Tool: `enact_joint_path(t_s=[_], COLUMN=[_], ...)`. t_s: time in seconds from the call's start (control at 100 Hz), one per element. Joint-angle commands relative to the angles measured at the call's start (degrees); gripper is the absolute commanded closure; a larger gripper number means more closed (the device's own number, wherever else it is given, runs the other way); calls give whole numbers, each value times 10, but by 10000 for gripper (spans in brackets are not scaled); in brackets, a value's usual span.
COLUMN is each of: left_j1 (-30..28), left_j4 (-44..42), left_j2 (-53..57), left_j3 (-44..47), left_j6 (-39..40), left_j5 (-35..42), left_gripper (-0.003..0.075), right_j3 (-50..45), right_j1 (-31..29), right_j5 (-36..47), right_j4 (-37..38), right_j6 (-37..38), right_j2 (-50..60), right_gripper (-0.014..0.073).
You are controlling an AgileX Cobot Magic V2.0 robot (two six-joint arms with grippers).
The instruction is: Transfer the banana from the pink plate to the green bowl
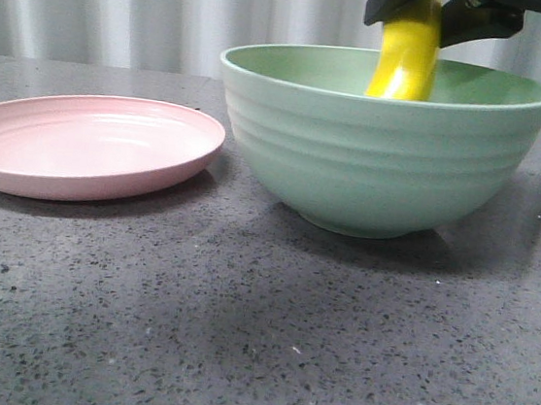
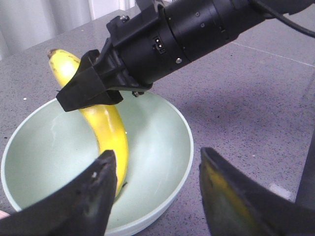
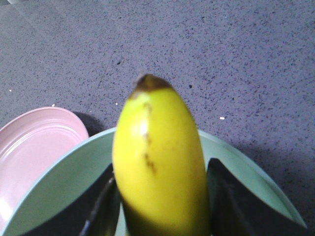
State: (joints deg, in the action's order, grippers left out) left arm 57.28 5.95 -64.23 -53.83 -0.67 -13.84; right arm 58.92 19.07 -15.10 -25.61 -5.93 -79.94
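Note:
The banana [image 1: 407,52] stands nearly upright inside the green bowl [image 1: 374,156], dark tip up, its lower end down in the bowl. My right gripper [image 1: 439,12] is shut on the banana's upper part, one finger on each side; the right wrist view shows this grip [image 3: 161,167] on the banana [image 3: 160,162]. The pink plate [image 1: 81,147] lies empty to the left of the bowl. My left gripper [image 2: 156,152] is open and empty, above the bowl's rim [image 2: 189,142], not gripping the banana [image 2: 110,137]. Its finger hides the banana's lower end.
The bowl and plate sit on a dark speckled stone counter [image 1: 255,338]. A pale curtain hangs behind. The right arm's black wrist [image 2: 187,34] reaches over the bowl in the left wrist view.

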Motion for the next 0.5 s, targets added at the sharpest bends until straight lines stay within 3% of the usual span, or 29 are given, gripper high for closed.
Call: enact_joint_path(t_s=[0.0, 0.22, 0.49], left_j1=[3, 3, 3], left_j4=[1, 1, 1], left_j2=[13, 13, 13], left_j3=[-21, -21, -21], left_j6=[-1, -1, -1], left_j5=[45, 45, 45], left_gripper=[367, 367, 367], right_j3=[19, 19, 19], right_j1=[-3, -3, -3], right_j5=[41, 45, 49], right_j4=[10, 25, 41], right_j6=[-6, -6, -6], right_j2=[16, 23, 50], right_gripper=[284, 121, 113])
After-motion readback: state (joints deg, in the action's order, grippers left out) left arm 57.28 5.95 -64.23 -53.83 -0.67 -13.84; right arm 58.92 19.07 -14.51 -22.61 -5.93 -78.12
